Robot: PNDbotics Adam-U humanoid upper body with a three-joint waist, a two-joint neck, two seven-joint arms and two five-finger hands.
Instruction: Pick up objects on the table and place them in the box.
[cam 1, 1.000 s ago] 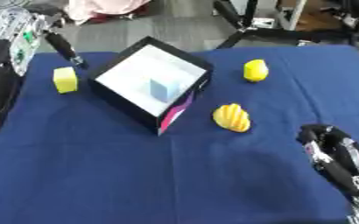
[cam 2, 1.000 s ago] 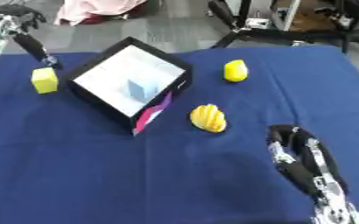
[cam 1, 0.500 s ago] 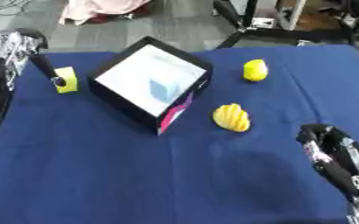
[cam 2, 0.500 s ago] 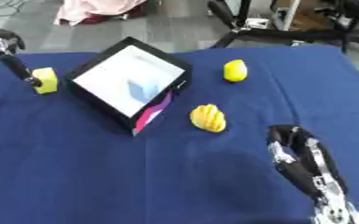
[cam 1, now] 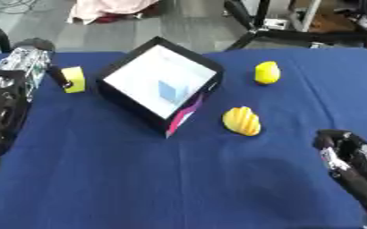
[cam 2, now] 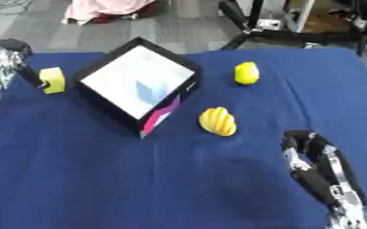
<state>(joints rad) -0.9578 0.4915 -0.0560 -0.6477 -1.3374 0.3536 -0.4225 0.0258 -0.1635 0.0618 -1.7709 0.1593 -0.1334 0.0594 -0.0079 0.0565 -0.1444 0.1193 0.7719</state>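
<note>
In the left eye view we see the blue tabletop [cam 1: 179, 179] with the box [cam 1: 159, 85] lying open toward its far left, white inside with a small pale blue block [cam 1: 168, 91] already in it. Our left hand [cam 1: 30, 67] comes in from the left edge, and a dark finger [cam 1: 59, 76] touches the side of the yellow-green block [cam 1: 74, 79], which sits just beside the box's left corner. We cannot tell whether the fingers are curled round the block or merely against it. To the right of the box lie 2 more yellow things: a ribbed yellow piece [cam 1: 241, 120] near the box's lower corner and a lemon-like piece [cam 1: 267, 72] farther back, well apart from each other.

In the right eye view our right hand [cam 2: 320, 170] shows at the lower right, idle, fingers relaxed and holding nothing, apart from every object. The block's contact with the finger looks the same here.

We judge the step in hand to be the pick of the yellow-green block. The next move calls for a sure hold on it, a lift above the box's dark rim, and a short carry to the right before release; 2 objects would then remain.
</note>
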